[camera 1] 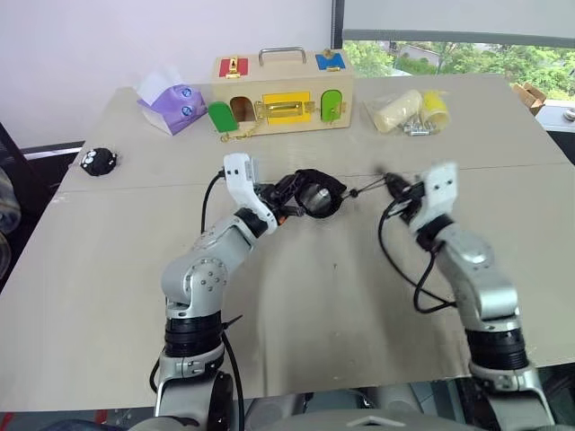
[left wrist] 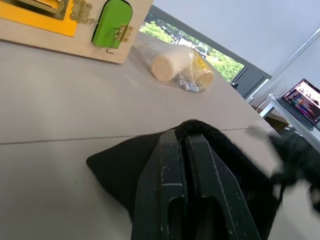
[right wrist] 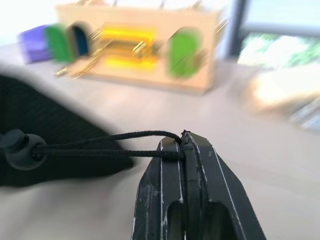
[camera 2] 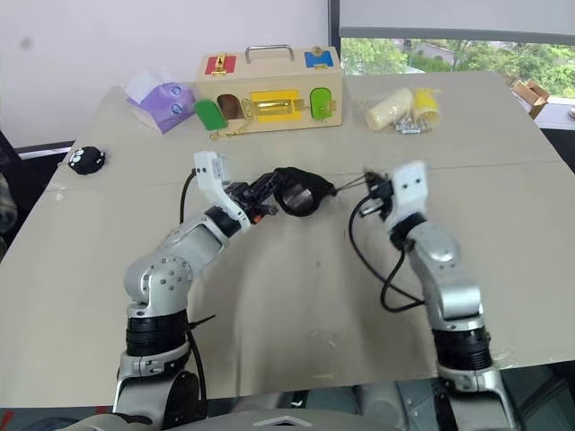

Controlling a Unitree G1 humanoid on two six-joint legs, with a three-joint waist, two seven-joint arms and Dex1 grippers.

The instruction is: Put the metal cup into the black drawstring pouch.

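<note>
The black drawstring pouch [camera 1: 322, 187] hangs just above the middle of the table. My left gripper [camera 1: 289, 194] is shut on its rim, seen up close in the left wrist view, where the fabric [left wrist: 117, 165] spreads past the fingers. A shiny grey surface, the metal cup [camera 1: 315, 200], shows inside the pouch's mouth. My right gripper [camera 1: 393, 185] is to the right of the pouch, shut on the thin black cord [right wrist: 110, 142]. The cord runs taut from the pouch through a toggle bead [right wrist: 17, 148].
A wooden latch box [camera 1: 283, 90] stands at the back of the table [camera 1: 296, 305]. A purple tissue pack [camera 1: 171, 101] lies at its left, a pale yellow roll in plastic [camera 1: 404, 109] at its right. A small black-and-white toy [camera 1: 97, 162] sits near the left edge.
</note>
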